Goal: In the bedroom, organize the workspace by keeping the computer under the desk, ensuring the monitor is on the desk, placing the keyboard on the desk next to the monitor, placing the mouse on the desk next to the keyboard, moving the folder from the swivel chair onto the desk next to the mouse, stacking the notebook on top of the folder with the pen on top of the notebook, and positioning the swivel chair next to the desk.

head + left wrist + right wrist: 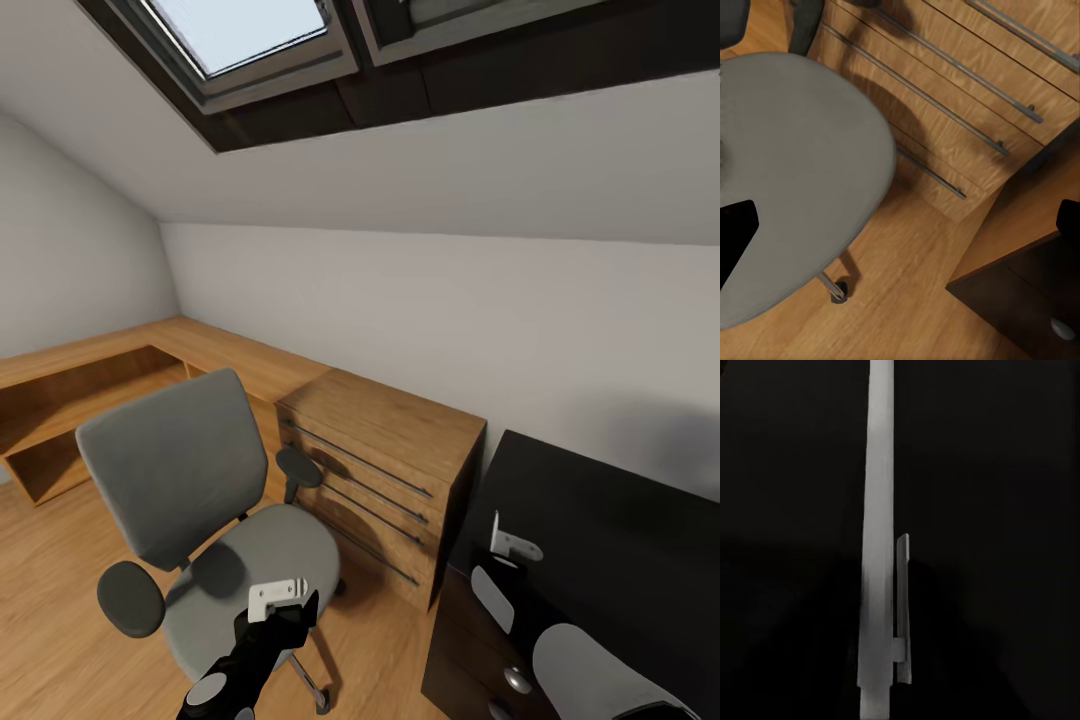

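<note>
A: Where's the chair (215, 520)?
B: Just left of the wooden dresser (385, 470), turned half away. Its seat is bare, no folder on it. I'd judge it hasn't been parked yet, since the black surface (610, 520) is further right, past the dresser.

A: And the arms?
B: The left gripper (285, 605) hangs over the seat's front edge, likely placed to reach the chair. Whether its jaws are open, I cannot tell; the left wrist view catches just dark finger edges. The right gripper (512, 545) sits above the surface. The right wrist view gives a thin pale upright strip against black, and I cannot tell what it is, nor how those jaws stand.

A: Counts?
B: One chair, one dresser with four long rail handles, two skylights overhead, and more than one silver knob (517, 680) on the dark drawer unit.
</note>
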You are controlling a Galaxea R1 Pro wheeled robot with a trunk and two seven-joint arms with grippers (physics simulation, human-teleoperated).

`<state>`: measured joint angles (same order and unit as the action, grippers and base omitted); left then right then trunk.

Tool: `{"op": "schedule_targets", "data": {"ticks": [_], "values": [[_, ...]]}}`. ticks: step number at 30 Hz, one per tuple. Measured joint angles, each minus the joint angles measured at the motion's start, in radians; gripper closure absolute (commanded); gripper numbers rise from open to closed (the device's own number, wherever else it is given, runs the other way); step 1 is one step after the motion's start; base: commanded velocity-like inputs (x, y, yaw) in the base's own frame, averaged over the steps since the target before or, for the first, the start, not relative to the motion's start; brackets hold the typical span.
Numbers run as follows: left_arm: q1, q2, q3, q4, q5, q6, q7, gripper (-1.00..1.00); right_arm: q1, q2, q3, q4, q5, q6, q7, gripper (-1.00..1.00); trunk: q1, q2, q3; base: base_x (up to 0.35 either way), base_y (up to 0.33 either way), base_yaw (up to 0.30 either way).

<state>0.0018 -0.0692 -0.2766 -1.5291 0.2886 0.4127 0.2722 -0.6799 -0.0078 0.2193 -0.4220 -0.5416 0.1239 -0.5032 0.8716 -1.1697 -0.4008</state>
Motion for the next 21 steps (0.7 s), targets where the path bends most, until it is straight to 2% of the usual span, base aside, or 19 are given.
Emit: {"op": "schedule_targets", "data": {"ticks": [7,11,13,14,15,21], "values": [[0.0,0.0,0.0,0.0,0.0,0.0,0.001,-1.0,0.001,-0.002,-0.006,-0.019,-0.011,0.008,0.0,1.0,-0.027,0.049,0.022,-0.001,0.0,0.0],[0.0,0.0,0.001,0.0,0.0,0.0,0.001,-1.0,0.004,-0.009,-0.008,-0.12,-0.009,0.026,-0.002,1.0,-0.042,0.077,0.034,-0.147,-0.046,0.0],[0.0,0.0,0.001,0.0,0.0,0.0,0.001,-1.0,0.011,-0.037,-0.008,-0.25,-0.012,0.091,-0.004,1.0,-0.049,0.091,0.041,-0.285,-0.124,0.0],[0.0,0.0,0.001,0.0,0.0,0.0,0.001,-1.0,0.016,-0.044,-0.008,-0.284,-0.018,0.108,-0.005,1.0,-0.053,0.098,0.044,-0.31,-0.144,0.0],[0.0,0.0,0.002,0.0,0.0,0.0,0.002,-1.0,0.046,-0.065,-0.008,-0.382,-0.041,0.152,-0.007,1.0,-0.057,0.105,0.047,-0.315,-0.147,0.0],[0.0,0.0,0.002,0.0,0.0,0.0,0.001,-1.0,0.145,-0.125,-0.012,-0.609,-0.127,0.206,-0.032,1.0,-0.08,0.147,0.066,-0.317,-0.153,0.0]]}}
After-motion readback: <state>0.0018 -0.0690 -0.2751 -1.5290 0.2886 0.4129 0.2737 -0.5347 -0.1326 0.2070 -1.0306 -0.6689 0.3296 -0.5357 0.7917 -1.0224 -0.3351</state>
